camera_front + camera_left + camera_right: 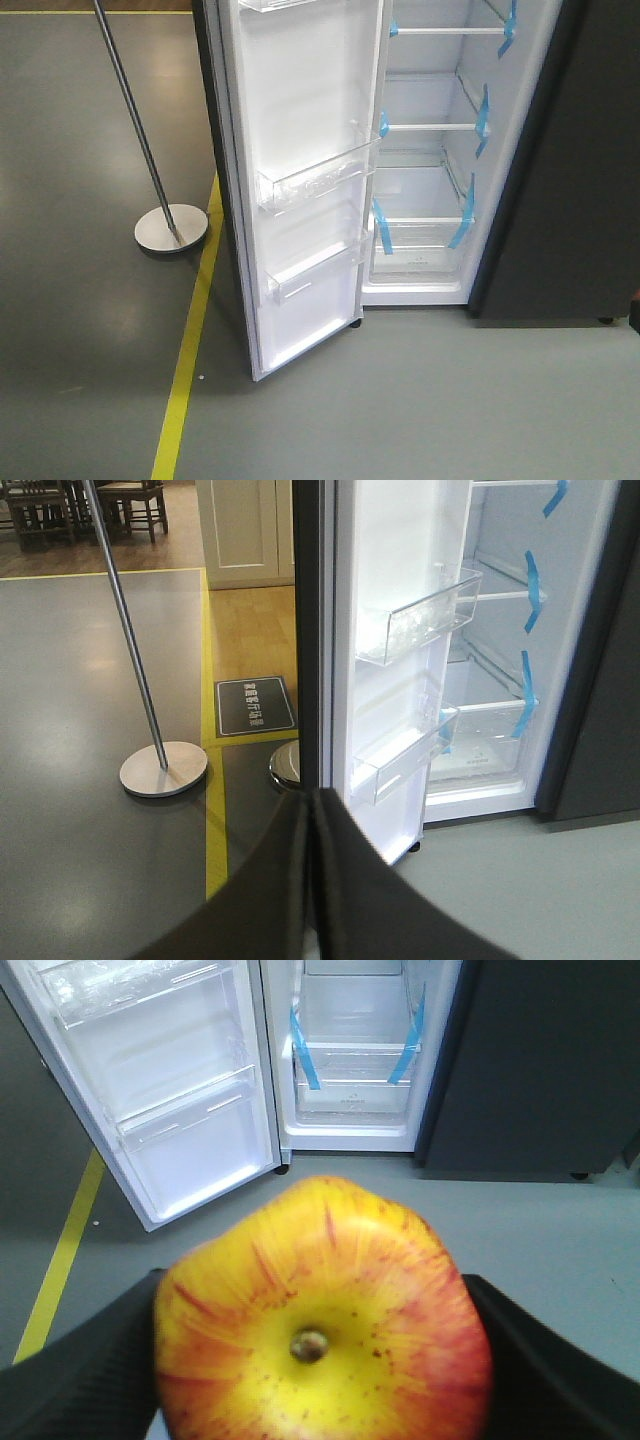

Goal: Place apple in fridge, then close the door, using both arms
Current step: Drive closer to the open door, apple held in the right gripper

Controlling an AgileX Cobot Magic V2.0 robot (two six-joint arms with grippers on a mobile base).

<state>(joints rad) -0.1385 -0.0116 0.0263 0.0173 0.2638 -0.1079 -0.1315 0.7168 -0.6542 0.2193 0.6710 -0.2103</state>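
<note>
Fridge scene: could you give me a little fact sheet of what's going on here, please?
Apple: red and yellow, gripped in the right pincer, in front of the fridge, not yet inside
Left pincer: shut, holding nothing
Fridge: white inside, shelves edged with blue tape
Door: wide open, clear bins on its inside
Other door: dark grey, closed
Floor: grey, with a yellow line and a metal pole stand

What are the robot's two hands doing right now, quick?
Left gripper: jaws closed, holding nothing.
Right gripper: jaws closed on the apple.
</note>
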